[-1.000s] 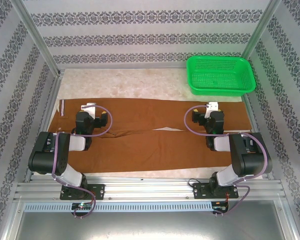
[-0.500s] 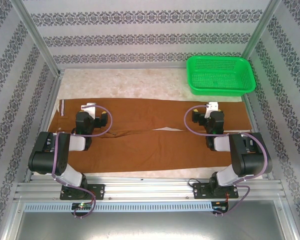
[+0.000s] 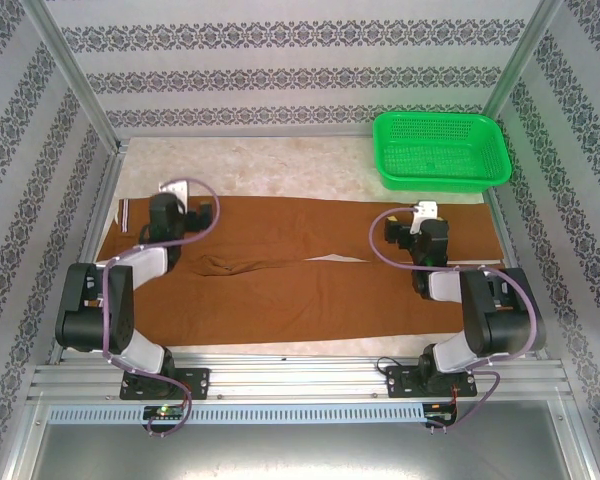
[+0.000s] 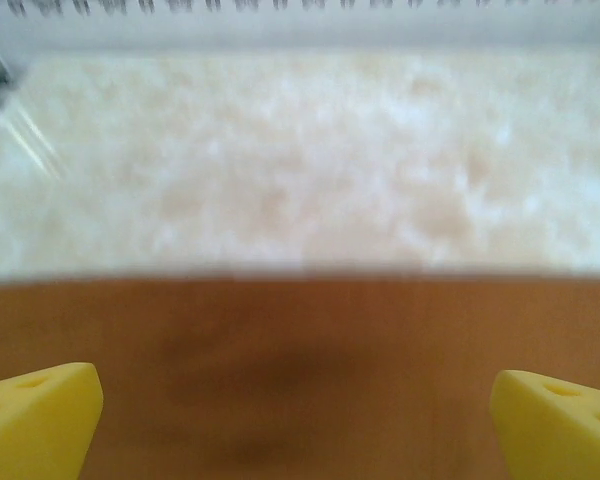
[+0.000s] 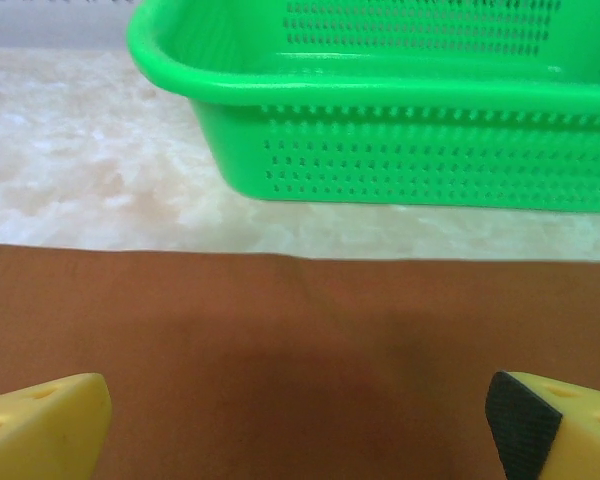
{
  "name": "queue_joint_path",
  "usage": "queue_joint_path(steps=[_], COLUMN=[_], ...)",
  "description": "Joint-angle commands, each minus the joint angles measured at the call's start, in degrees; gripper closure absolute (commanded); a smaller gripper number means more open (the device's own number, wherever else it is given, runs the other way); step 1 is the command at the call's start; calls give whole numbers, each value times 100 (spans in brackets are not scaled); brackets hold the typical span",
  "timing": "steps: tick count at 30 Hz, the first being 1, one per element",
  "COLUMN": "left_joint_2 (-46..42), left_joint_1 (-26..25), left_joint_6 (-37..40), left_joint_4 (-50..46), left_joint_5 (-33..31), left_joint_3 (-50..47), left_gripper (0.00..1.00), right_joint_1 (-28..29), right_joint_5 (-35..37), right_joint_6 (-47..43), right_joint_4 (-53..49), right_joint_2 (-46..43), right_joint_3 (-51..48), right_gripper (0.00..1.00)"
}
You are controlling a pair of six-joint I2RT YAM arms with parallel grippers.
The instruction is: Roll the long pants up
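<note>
Top external: pale marbled tabletop (image 3: 280,165). Rust-brown long cloth pants (image 3: 310,290) lie spread flat across its near half, waistband at the left edge, legs running to the right edge. Green perforated plastic basket (image 3: 440,150) sits in the far right corner, near the pants but apart. Left hand (image 3: 173,188) is over the pants' far edge by the waistband, fingers wide apart, empty. Right hand (image 3: 424,212) is over the far leg, fingers wide apart, empty.

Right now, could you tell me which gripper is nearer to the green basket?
Right. The right gripper is over the long pants just in front of the green basket; the left gripper is far to its left.
</note>
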Motion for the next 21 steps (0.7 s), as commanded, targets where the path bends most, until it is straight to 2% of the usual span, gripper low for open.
queue_joint_path(steps=[1,3,6,8,10,11,13,15,18,21], left_joint_2=[24,333,807,951,861,793,778,887,1139,1469], left_joint_1=[287,541,884,1016,1016,1012,1050,1225,1842,2533], left_joint_6=[-711,-1171,-2246,-2562,-2438,-2289,-1961,-1614,-1661,-2149], left_joint_4=[-1635,-1909,-1916,-1602,-1632,-1964,-3240,-3980,-4526,-4553], left_joint_5=[480,1530,2186,2616,2526,2236,914,102,36,451], left_joint_3=[762,1217,1636,1641,1651,1775,2329,2768,3136,3233], left_gripper=[0,0,0,0,0,0,0,0,0,0], right_joint_1=[-35,-61,-59,-75,-108,-131,-136,-113,-84,-76], right_joint_5=[334,-223,-554,-721,-896,-1224,-1744,-1791,-1598,-1539], right_joint_6=[194,40,617,1016,1427,1469,1513,1607,1699,1800], right_joint_4=[-1972,-2597,-3122,-3449,-3378,-3332,-3602,-3923,-3894,-3921], right_joint_2=[-644,-869,-1056,-1068,-981,-898,-662,-504,-459,-454], right_joint_3=[1068,1521,2033,2292,2290,2301,2514,2683,2559,2450], right_gripper=[2,2,2,2,2,2,2,2,2,2])
